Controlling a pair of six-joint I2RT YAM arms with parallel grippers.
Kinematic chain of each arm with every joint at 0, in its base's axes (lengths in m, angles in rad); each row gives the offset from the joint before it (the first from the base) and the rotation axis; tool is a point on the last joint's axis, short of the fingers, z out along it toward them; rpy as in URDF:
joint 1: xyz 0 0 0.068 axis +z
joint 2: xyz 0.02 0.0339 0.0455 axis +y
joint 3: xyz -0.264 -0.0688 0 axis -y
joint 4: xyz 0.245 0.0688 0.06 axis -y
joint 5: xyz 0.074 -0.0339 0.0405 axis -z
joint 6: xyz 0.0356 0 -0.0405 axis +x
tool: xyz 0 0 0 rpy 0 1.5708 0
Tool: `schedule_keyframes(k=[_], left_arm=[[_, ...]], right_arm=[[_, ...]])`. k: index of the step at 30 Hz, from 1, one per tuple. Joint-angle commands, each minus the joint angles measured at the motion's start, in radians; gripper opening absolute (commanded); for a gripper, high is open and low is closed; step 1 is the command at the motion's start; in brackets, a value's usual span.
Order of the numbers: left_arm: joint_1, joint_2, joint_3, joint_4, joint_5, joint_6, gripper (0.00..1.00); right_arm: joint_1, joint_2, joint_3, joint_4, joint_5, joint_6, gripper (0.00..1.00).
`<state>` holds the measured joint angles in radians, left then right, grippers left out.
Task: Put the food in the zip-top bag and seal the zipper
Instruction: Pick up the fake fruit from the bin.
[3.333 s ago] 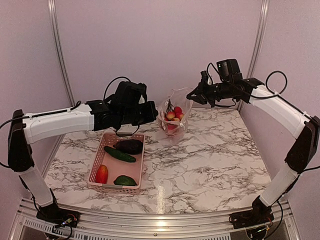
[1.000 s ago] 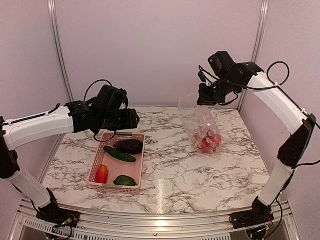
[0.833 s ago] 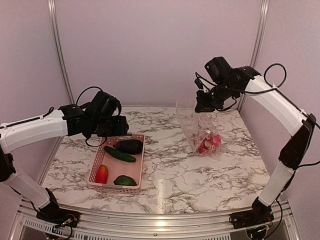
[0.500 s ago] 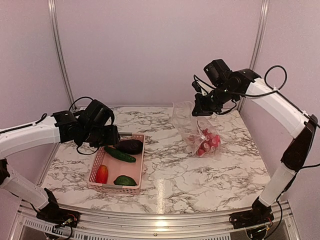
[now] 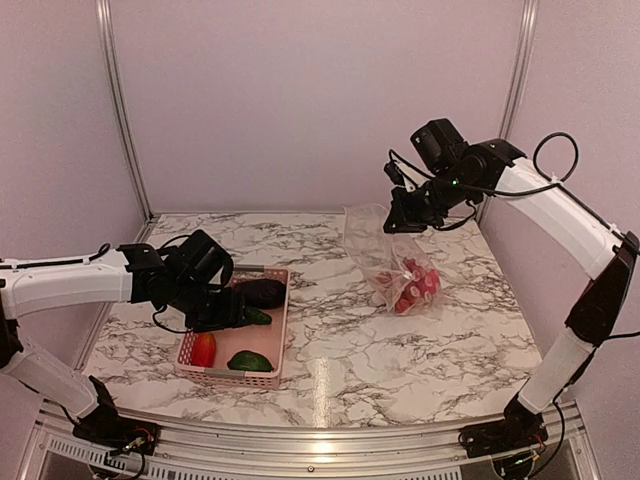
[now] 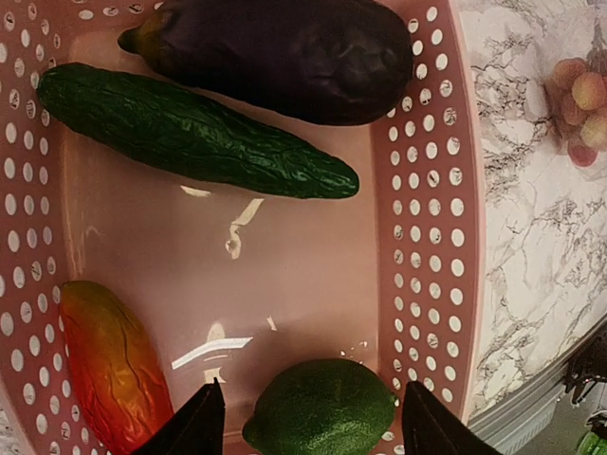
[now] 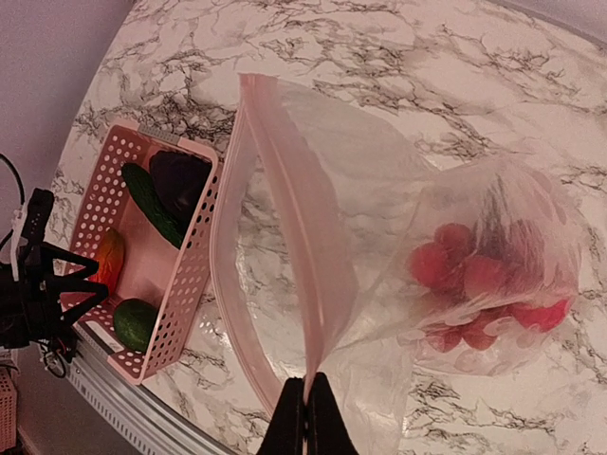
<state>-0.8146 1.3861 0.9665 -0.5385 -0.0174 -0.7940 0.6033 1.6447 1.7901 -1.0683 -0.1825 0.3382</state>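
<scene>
top view: the left gripper point(image 5: 245, 312) hangs low over the pink basket point(image 5: 283, 338). the right gripper point(image 5: 398, 218) lifts the zip-top bag point(image 5: 380, 245) by its mouth, with the red food point(image 5: 415, 285) in its bottom, apparently resting on the table point(image 5: 450, 340).

left wrist: the jaws are spread and grip nothing, above a round green piece point(image 6: 322, 412). the eggplant point(image 6: 285, 52), cucumber point(image 6: 190, 133) and yellow-red piece point(image 6: 109, 365) lie in the basket.

right wrist: the jaws are clenched on the zipper point(image 7: 285, 190).

Right gripper point(image 7: 305, 389) pinched on zip-top bag point(image 7: 379, 171) at zipper point(image 7: 287, 209) edge, mouth gaping. Red food point(image 7: 474, 280) bunched at bag's closed end. Pink basket point(image 7: 194, 256) left, holding cucumber point(image 7: 150, 204), eggplant point(image 7: 178, 180).
</scene>
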Motion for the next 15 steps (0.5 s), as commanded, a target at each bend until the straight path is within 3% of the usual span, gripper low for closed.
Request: schedule_keyframes(k=[1,5,10,15], left_arm=[[-0.003,-0.032,-0.045,0.003,0.119,0.121,0.67],[-0.008,-0.018,-0.068,0.006,0.183,0.163,0.71],[-0.031,-0.017,-0.098,0.019,0.191,0.191,0.74],[-0.053,-0.031,-0.133,0.067,0.169,0.268,0.83]], right_arm=[[0.009,-0.034,-0.009,0.027,-0.015,-0.017,0.0],[0.008,-0.04,-0.034,0.044,-0.028,-0.013,0.0],[0.008,-0.04,-0.045,0.054,-0.031,-0.015,0.0],[0.007,-0.043,-0.064,0.062,-0.035,-0.005,0.0]])
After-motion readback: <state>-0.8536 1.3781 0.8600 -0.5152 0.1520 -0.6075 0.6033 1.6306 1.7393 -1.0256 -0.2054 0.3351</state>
